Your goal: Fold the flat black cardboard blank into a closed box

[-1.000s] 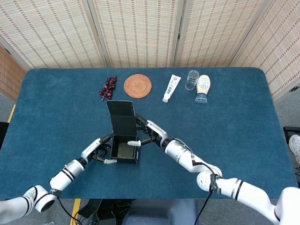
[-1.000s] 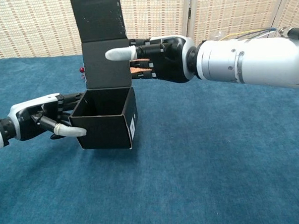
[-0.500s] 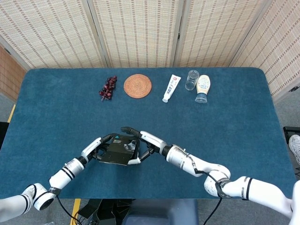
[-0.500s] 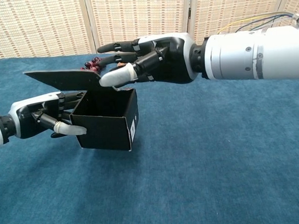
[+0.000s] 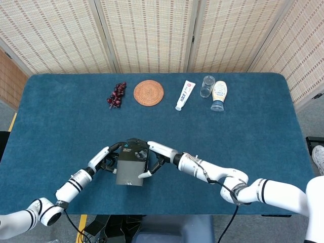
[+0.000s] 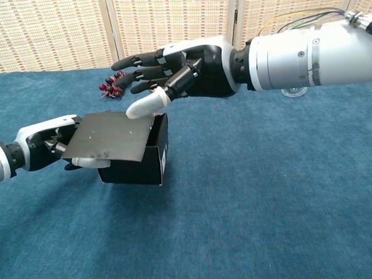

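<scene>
The black cardboard box (image 5: 130,166) stands on the blue table near its front edge. Its lid (image 6: 109,136) lies tilted down over the opening, sloping toward the front, with the box body (image 6: 138,169) showing below it. My left hand (image 6: 49,143) grips the box's left side, partly hidden under the lid; it also shows in the head view (image 5: 106,159). My right hand (image 6: 170,69) hovers over the back right of the box with fingers spread. Its thumb (image 6: 144,106) is over the lid's right side, near the front. From above, the right hand (image 5: 154,156) sits against the box's right side.
Along the table's far edge lie a bunch of dark grapes (image 5: 116,94), a round woven coaster (image 5: 148,92), a white tube (image 5: 185,95), a clear glass (image 5: 207,86) and a squeeze bottle (image 5: 219,95). Blue cloth table (image 5: 253,136) stretches to the right.
The lid stood upright a second ago; the right hand swung it forward and down over the opening. The left hand kept its hold on the box's left side.
</scene>
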Action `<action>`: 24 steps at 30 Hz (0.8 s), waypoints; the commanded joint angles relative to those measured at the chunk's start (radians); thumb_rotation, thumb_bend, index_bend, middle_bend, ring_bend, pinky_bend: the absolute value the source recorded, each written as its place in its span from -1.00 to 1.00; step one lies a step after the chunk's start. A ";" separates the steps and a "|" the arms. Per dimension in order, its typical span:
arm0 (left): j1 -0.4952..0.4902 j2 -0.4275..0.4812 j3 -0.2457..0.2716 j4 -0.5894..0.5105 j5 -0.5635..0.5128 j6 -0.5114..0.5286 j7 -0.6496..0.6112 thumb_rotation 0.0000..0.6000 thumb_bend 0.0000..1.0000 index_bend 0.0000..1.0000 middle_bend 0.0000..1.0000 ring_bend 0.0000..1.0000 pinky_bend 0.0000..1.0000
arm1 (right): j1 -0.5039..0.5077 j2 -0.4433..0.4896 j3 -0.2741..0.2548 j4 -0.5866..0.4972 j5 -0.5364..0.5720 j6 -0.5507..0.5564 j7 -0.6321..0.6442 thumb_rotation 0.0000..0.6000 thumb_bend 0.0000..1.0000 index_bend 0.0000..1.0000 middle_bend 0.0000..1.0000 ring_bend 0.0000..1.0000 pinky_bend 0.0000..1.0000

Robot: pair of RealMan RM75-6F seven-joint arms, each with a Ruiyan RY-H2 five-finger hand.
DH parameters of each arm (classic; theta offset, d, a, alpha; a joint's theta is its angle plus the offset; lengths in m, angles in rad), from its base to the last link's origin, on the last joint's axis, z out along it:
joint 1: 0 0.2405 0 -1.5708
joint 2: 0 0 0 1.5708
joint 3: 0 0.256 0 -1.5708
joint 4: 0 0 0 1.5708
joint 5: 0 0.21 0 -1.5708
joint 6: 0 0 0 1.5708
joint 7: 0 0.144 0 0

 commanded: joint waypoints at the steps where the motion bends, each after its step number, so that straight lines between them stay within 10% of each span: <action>1: 0.004 -0.012 -0.013 -0.007 -0.024 -0.013 0.044 1.00 -0.67 -0.67 -0.62 0.17 0.74 | 0.047 -0.019 -0.009 0.025 0.084 -0.033 -0.127 1.00 -1.00 -1.00 -0.84 -0.93 -0.81; 11: 0.028 -0.050 -0.062 -0.048 -0.130 -0.049 0.219 1.00 -0.67 -0.69 -0.62 0.17 0.74 | 0.139 -0.108 -0.026 0.075 0.404 -0.036 -0.658 1.00 -1.00 -0.98 -0.72 -0.83 -0.70; 24: 0.028 -0.042 -0.075 -0.055 -0.171 -0.131 0.357 1.00 -0.67 -0.99 -0.79 0.14 0.73 | 0.253 -0.202 -0.148 0.021 0.897 0.222 -1.233 1.00 -1.00 -0.86 -0.65 -0.78 -0.64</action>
